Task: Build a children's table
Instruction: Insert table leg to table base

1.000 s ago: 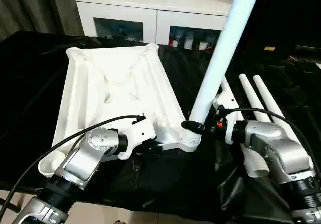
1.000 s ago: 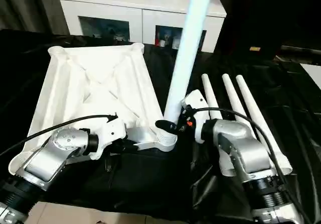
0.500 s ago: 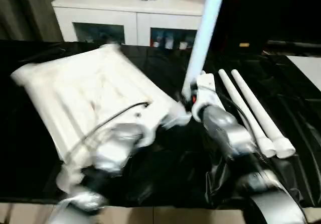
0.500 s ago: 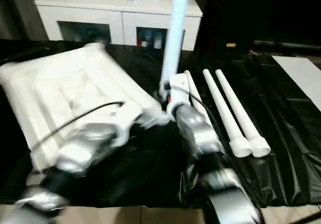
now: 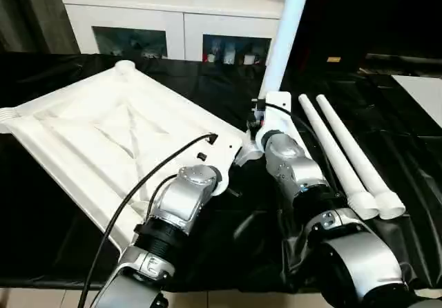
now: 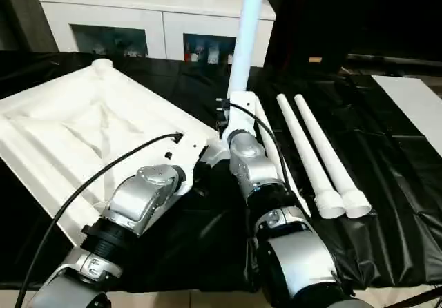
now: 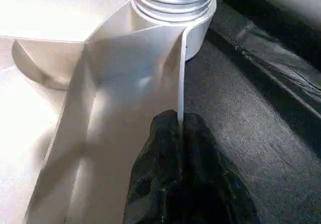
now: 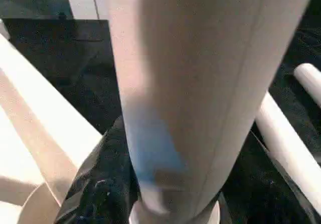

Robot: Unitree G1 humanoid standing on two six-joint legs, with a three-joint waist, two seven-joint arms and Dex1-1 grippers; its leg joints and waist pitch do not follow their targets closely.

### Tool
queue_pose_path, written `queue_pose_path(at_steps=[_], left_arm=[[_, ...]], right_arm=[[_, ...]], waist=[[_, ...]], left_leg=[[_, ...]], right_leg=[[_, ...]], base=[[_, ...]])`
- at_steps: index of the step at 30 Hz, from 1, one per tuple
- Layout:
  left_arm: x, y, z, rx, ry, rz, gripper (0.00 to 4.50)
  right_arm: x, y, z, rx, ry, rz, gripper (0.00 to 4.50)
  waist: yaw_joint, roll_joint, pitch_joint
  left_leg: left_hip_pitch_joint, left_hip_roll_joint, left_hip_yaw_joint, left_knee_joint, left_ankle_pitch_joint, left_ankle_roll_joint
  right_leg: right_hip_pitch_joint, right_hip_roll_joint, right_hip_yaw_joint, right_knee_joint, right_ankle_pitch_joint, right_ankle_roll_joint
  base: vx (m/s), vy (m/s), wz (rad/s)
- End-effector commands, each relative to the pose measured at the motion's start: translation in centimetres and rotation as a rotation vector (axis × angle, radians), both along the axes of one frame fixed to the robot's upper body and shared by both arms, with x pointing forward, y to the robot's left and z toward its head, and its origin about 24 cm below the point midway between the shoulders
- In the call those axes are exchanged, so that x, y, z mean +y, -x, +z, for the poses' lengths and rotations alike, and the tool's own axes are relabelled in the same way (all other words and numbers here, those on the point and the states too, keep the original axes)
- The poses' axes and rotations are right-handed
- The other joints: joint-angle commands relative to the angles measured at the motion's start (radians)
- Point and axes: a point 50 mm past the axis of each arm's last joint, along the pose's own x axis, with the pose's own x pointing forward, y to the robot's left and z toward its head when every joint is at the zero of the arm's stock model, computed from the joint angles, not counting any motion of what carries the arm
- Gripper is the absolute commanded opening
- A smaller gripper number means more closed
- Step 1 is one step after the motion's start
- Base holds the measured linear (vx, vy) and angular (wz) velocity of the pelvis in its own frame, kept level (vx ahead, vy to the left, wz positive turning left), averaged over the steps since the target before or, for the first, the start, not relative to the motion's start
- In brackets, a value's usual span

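The white tabletop point(image 5: 117, 132) lies ribbed side up on the black cloth, left of centre. One white leg point(image 5: 282, 28) stands nearly upright in its near right corner socket point(image 7: 173, 3). My right gripper point(image 5: 260, 123) is shut on that leg just above the socket, with a black finger point(image 8: 93, 184) on either side of the tube. My left gripper point(image 7: 179, 126) is shut on the tabletop's thin rim wall right beside the same socket. Three more legs point(image 5: 342, 159) lie side by side on the cloth to the right.
A white glass-door cabinet point(image 5: 173, 18) stands behind the black-draped work table point(image 5: 394, 121), with small items on top. A white surface point(image 5: 425, 90) shows at the far right edge. My silver forearms cross the near part of the table.
The tabletop has swung round on the cloth, its far end going left, and the held leg stands more upright. Both grips are unchanged. The view itself has also shifted.
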Motion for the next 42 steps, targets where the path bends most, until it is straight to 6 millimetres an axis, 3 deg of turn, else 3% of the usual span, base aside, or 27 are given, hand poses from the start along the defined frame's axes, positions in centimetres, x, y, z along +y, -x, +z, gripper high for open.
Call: queue_pose_path(at_steps=[1,3,7,8,9,10,14,16,20,22,23,25,32,36,42], left_arm=[[1.2,-0.5,0.6,-0.04,0.004,0.026,0.0],[1.5,-0.5,0.8,-0.055,-0.008,-0.001,0.0],[1.9,-0.4,1.0,-0.063,-0.016,-0.029,0.0],[2.5,-0.3,1.2,-0.069,-0.016,-0.055,0.0],[2.5,-0.3,1.2,-0.069,-0.016,-0.055,0.0],[2.6,-0.3,1.3,-0.072,-0.015,-0.068,0.0],[3.4,0.6,1.5,-0.084,-0.026,-0.216,0.0],[3.8,1.2,1.2,-0.055,-0.022,-0.279,0.0],[4.0,2.7,1.8,-0.073,0.019,-0.478,0.0],[4.1,3.9,2.7,-0.055,0.085,-0.613,0.0],[4.4,4.5,3.1,-0.074,0.063,-0.701,0.0],[4.6,4.6,3.1,-0.069,0.049,-0.715,0.0],[6.3,4.6,2.9,-0.058,-0.016,-0.729,0.0],[6.5,4.7,3.0,-0.053,-0.015,-0.738,0.0],[6.5,4.5,3.0,-0.06,-0.023,-0.748,0.0]], right_arm=[[-0.7,1.2,-3.3,0.132,0.015,-0.006,2.61],[-0.3,0.7,-2.0,0.068,-0.008,0.06,2.82],[-0.3,0.3,-0.5,0.011,-0.042,0.111,3.15],[-0.7,0.2,0.9,-0.055,-0.064,0.195,3.25],[-0.7,0.2,0.9,-0.055,-0.064,0.195,3.34],[-0.8,0.3,1.5,-0.084,-0.066,0.238,3.41],[-2.4,1.5,3.3,-0.156,-0.062,0.424,3.85],[-3.4,2.1,3.4,-0.152,-0.04,0.498,3.93],[-5.0,3.9,3.1,-0.129,0.017,0.695,4.2],[-6.4,5.3,2.9,-0.114,0.044,0.826,4.2],[-7.3,6.3,2.8,-0.077,0.047,0.9,4.2],[-7.6,6.7,2.7,-0.068,0.052,0.926,4.2],[-9.1,8.8,2.2,0.036,0.101,1.095,4.2],[-9.3,9.3,1.7,0.08,0.138,1.147,4.2],[-9.1,8.6,1.2,0.069,0.162,1.102,4.2]], waist=[[0.005,0.007,-0.042],[0.01,0.003,-0.052],[0.012,0.01,-0.049],[0.017,0.012,-0.053],[0.017,0.012,-0.053],[0.021,0.012,-0.054],[0.035,0.018,-0.053],[0.043,0.021,-0.05],[0.048,0.021,-0.044],[0.062,0.02,-0.043],[0.071,0.021,-0.045],[0.069,0.02,-0.042],[0.081,0.013,-0.041],[0.082,0.009,-0.042],[0.082,0.009,-0.043]], left_leg=[[0.003,0.06,-0.025,-0.091,-0.318,-0.006],[-0.006,0.061,-0.023,-0.084,-0.22,0.015],[-0.005,0.062,-0.014,-0.08,-0.176,0.053],[-0.004,0.063,-0.012,-0.073,-0.131,0.066],[-0.004,0.063,-0.012,-0.073,-0.131,0.066],[-0.005,0.065,-0.01,-0.07,-0.072,0.086],[-0.004,0.065,-0.007,-0.065,-0.024,0.13],[0.004,0.067,-0.004,-0.067,-0.057,0.123],[0.007,0.072,0.0,-0.074,-0.137,0.075],[0.01,0.075,0.003,-0.076,-0.15,0.055],[0.017,0.074,0.004,-0.074,-0.153,0.06],[0.013,0.074,0.005,-0.075,-0.153,0.065],[0.011,0.071,0.005,-0.075,-0.191,0.036],[0.007,0.071,0.004,-0.07,-0.18,0.041],[0.006,0.07,0.003,-0.068,-0.165,0.043]], right_leg=[[0.02,-0.057,0.036,-0.066,-0.263,-0.17],[0.03,-0.056,0.034,-0.05,-0.137,-0.198],[0.028,-0.055,0.033,-0.047,-0.085,-0.239],[0.031,-0.055,0.033,-0.04,-0.038,-0.256],[0.031,-0.055,0.033,-0.04,-0.038,-0.256],[0.034,-0.055,0.032,-0.032,0.028,-0.267],[0.036,-0.049,0.031,-0.026,0.094,-0.283],[0.032,-0.049,0.031,-0.032,0.045,-0.286],[0.026,-0.049,0.034,-0.039,-0.052,-0.279],[0.025,-0.05,0.035,-0.038,-0.072,-0.263],[0.023,-0.046,0.034,-0.038,-0.07,-0.26],[0.022,-0.046,0.036,-0.035,-0.067,-0.261],[0.022,-0.053,0.042,-0.043,-0.159,-0.233],[0.021,-0.053,0.043,-0.041,-0.169,-0.231],[0.02,-0.051,0.041,-0.036,-0.156,-0.241]], base=[[0.0,0.0,0.0],[0.0,0.0,0.0],[0.0,0.0,0.0],[0.0,0.0,0.0],[0.0,0.0,0.0],[0.0,0.0,0.0],[0.0,0.0,0.0],[0.0,0.0,0.0],[0.0,0.0,0.0],[0.0,0.0,0.0],[0.0,0.0,0.0],[0.0,0.0,0.0],[0.0,0.0,0.0],[0.0,0.0,0.0],[0.0,0.0,0.0]])
